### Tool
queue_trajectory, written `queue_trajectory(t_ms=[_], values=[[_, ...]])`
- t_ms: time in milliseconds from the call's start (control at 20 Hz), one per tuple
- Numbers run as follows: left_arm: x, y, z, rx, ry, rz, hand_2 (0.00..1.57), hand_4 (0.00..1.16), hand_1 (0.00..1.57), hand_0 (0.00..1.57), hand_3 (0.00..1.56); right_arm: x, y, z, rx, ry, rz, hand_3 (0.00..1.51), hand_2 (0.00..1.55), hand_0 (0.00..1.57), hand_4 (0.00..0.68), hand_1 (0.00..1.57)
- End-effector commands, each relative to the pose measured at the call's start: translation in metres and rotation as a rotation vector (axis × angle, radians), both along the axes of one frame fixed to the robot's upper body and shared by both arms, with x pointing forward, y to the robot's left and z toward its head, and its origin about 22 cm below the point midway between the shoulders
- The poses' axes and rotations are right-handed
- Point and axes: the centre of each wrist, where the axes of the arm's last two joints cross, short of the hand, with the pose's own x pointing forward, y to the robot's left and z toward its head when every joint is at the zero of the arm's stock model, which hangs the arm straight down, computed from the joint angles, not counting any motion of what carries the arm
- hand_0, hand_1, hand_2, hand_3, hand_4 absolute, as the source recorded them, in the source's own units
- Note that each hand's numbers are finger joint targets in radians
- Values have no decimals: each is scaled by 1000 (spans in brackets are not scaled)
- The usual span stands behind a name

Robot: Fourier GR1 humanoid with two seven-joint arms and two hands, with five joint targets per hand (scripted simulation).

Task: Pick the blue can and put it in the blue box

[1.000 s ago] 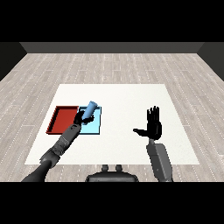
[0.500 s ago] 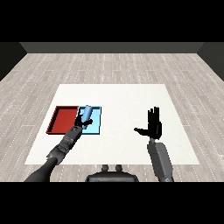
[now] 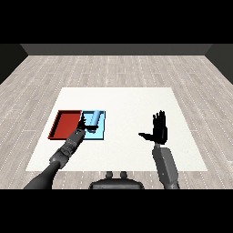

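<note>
The blue can [image 3: 94, 119] lies tilted inside the light blue tray [image 3: 98, 134], in its far part. My left hand [image 3: 83, 124] is at the tray's left edge, just left of the can, with its fingers spread and no longer curled round the can. Beside the blue tray, on its left, lies the red tray [image 3: 65, 124]. My right hand [image 3: 159, 130] is held up over the table's right half, open, fingers straight and thumb out to the left, holding nothing.
The two trays sit side by side on the left part of the white table [image 3: 132, 104]. My left forearm [image 3: 63, 152] crosses the table's near-left corner toward the trays.
The left hand has come down and drawn back slightly toward me. The can has gone from the hand's grasp down into the blue tray. The right hand has stayed in place.
</note>
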Motion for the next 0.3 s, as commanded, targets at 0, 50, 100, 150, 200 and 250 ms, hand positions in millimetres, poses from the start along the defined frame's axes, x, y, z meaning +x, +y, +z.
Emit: queue_trajectory(t_ms=[0, 50, 100, 150, 200, 250], values=[[-9, 9, -9, 8, -73, 51, 0, 0, 0, 0, 0, 6, -2, 3, 3, -8, 2, 0, 0, 0, 0, 0], [1, -4, 2, -34, -153, 47, 0, 0, 0, 0, 0, 5, 5, 1, -4, -17, 1, 0, 0, 0, 0, 0], [6, -5, 10, -76, -258, 15, 0, 0, 0, 0, 0, 6, 4, 5, -15, 5, 19, 0, 0, 0, 0, 0], [12, -12, 17, -79, -332, -27, 0, 0, 0, 0, 0, -6, -3, -7, -13, 4, 29, 0, 0, 0, 0, 0], [13, -21, 18, -73, -354, -34, 0, 0, 0, 0, 0, 4, 0, 8, -47, -30, 35, 0, 0, 0, 0, 0], [16, -10, 24, -81, -376, -40, 0, 0, 0, 0, 0, -2, -18, 3, -66, 10, 34, 0, 0, 0, 0, 0]])
